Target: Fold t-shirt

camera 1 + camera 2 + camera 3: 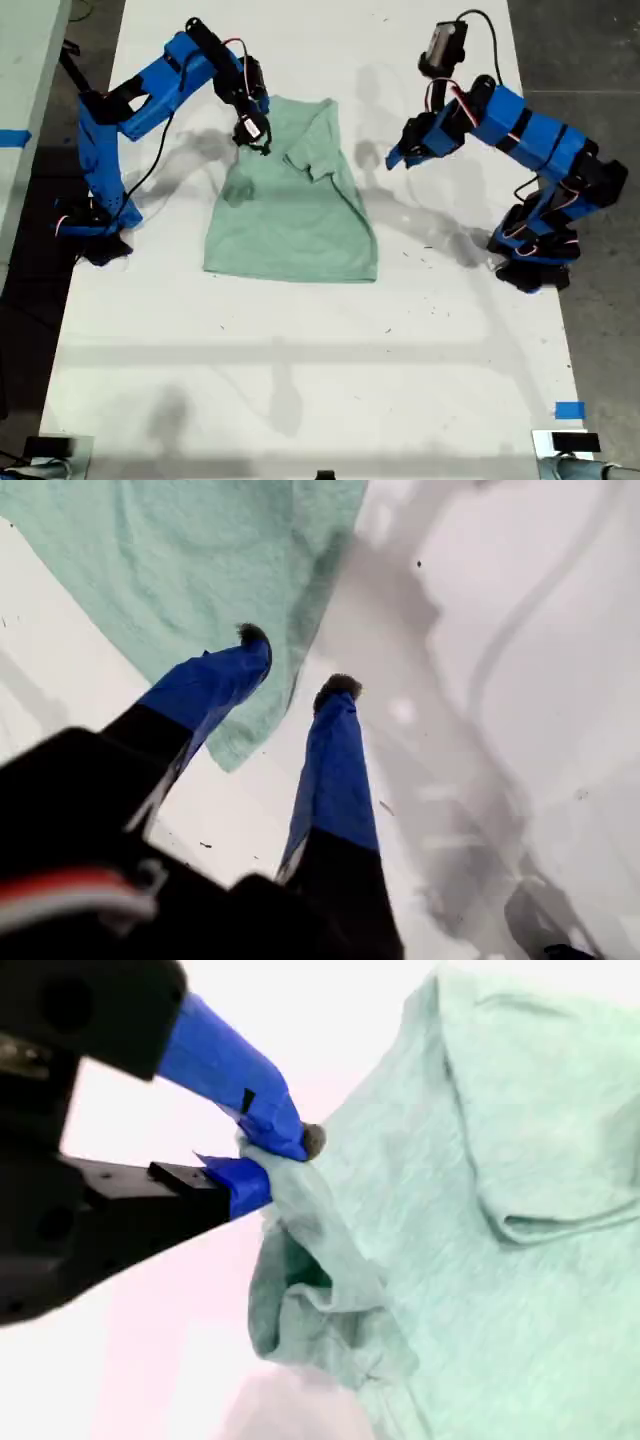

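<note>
The pale mint-green t-shirt (295, 225) lies on the white table, neck toward the far edge. Its sleeve on the exterior view's right is folded in over the chest. My second gripper (252, 132) is on the arm at the exterior view's left. It is shut on the other sleeve's cloth, pinched between its blue fingertips (290, 1130), and the bunched fabric of the t-shirt (480, 1260) hangs below them. My first gripper (396, 158) hovers open beside the shirt on the exterior view's right. Nothing lies between its fingers (335, 770), and the t-shirt's edge (200, 550) shows just past them.
The white table (320, 360) is bordered by dark floor on both sides. The two blue arm bases stand at the exterior view's left (95, 225) and right (540, 250). A blue tape mark (570, 410) sits near the front right corner of the exterior view.
</note>
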